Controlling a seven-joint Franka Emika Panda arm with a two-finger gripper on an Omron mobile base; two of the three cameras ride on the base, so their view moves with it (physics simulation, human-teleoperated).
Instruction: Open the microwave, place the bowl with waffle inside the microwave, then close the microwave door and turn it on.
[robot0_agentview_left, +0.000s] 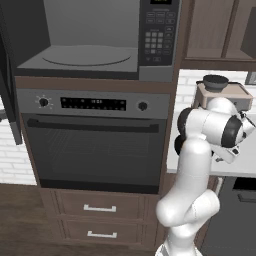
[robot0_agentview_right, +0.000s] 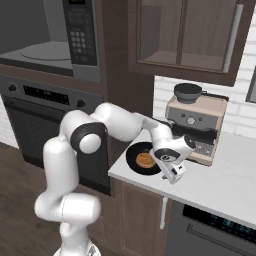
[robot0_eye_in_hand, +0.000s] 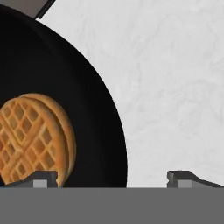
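The microwave (robot0_agentview_left: 90, 40) stands open, showing its grey cavity and glass turntable (robot0_agentview_left: 85, 56). Its keypad (robot0_agentview_left: 159, 35) is on the right, and the microwave door (robot0_agentview_left: 9, 85) is swung out to the left, seen edge-on. On the counter's left part sits the bowl with waffle (robot0_agentview_right: 142, 159), a black bowl (robot0_eye_in_hand: 65, 87) holding a golden waffle (robot0_eye_in_hand: 30, 140). My gripper (robot0_agentview_right: 172, 175) hangs open just over the bowl's right rim. In the hand view the gripper (robot0_eye_in_hand: 113, 179) straddles that rim, with one fingertip (robot0_eye_in_hand: 43, 178) over the waffle and the other over bare counter. Nothing is held.
A beige-and-steel coffee machine (robot0_agentview_right: 195, 125) stands right behind the bowl. The white marble counter (robot0_agentview_right: 220, 185) runs on to the right. The oven (robot0_agentview_left: 95, 150) and two drawers (robot0_agentview_left: 100, 207) sit below the microwave. A wooden wall cabinet (robot0_agentview_right: 185, 35) hangs above the counter.
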